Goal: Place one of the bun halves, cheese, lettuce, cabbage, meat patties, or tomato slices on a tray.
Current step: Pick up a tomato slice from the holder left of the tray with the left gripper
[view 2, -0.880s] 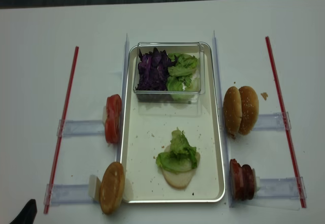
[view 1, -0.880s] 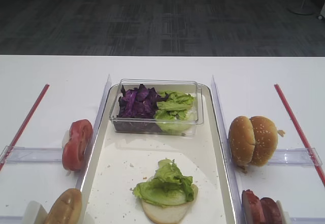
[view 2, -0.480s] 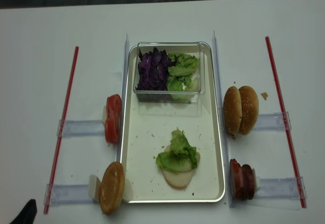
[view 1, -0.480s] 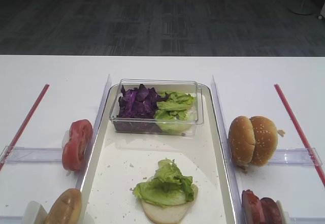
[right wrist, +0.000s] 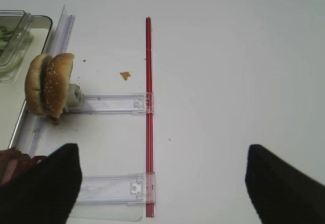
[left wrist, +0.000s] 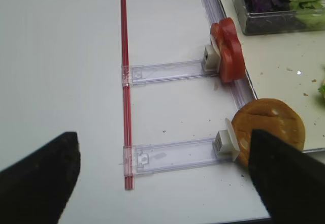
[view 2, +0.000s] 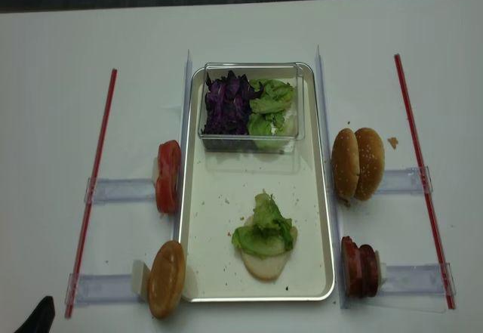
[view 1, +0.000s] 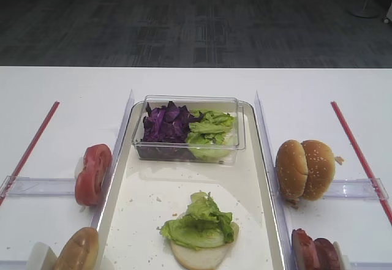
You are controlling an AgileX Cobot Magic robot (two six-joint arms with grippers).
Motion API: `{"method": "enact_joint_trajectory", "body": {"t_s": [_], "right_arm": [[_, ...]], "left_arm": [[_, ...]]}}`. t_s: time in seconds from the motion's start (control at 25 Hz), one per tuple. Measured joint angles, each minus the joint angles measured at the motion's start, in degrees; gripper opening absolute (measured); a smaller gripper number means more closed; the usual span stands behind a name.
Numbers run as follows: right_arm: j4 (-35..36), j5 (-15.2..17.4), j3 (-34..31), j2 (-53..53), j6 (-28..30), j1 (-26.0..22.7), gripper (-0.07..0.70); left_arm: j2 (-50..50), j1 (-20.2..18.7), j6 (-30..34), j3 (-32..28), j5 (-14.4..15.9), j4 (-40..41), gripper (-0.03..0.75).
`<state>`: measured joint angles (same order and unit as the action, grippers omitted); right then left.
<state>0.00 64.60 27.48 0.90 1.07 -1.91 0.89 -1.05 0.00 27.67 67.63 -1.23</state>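
Note:
The tray (view 2: pixel 330 220) lies mid-table. On it, lettuce (view 2: pixel 264 231) covers a cut-side-up bun half (view 2: pixel 266 265). More lettuce (view 1: pixel 211 129) and cabbage (view 1: pixel 165 123) fill a clear box. Tomato slices (view 2: pixel 168 176) and a bun half (view 2: pixel 167 278) stand left of the tray. Two bun halves (view 2: pixel 358 163) and meat patties (view 2: pixel 360 266) stand on its right. Cheese is out of view. My left gripper (left wrist: pixel 162 183) hangs open and empty over the table left of the near bun half (left wrist: pixel 271 130). My right gripper (right wrist: pixel 162 183) is open and empty, right of the patties (right wrist: pixel 10 163).
The clear box (view 1: pixel 242 132) sits at the tray's far end. Red strips (view 2: pixel 94 189) (view 2: pixel 423 174) run along both outer sides, with clear plastic rails (left wrist: pixel 172 155) (right wrist: pixel 114 188) reaching from them to the food. Upright clear dividers (view 1: pixel 263 135) flank the tray.

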Motion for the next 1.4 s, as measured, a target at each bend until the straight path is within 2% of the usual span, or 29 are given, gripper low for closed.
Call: {"method": "enact_joint_trajectory", "body": {"t_s": [0.8, 1.04, 1.4], "right_arm": [[0.0, 0.0, 0.0, 0.0, 0.1, 0.0, 0.666], [0.0, 0.0, 0.0, 0.0, 0.1, 0.0, 0.666], [0.0, 0.0, 0.0, 0.0, 0.11, 0.0, 0.666]], "left_arm": [[-0.32, 0.0, 0.5, 0.7, 0.0, 0.0, 0.618], [-10.58, 0.0, 0.93, 6.85, -1.75, -1.09, 0.618], [-32.95, -0.09, 1.06, 16.7, -3.52, -2.08, 0.618]]}}
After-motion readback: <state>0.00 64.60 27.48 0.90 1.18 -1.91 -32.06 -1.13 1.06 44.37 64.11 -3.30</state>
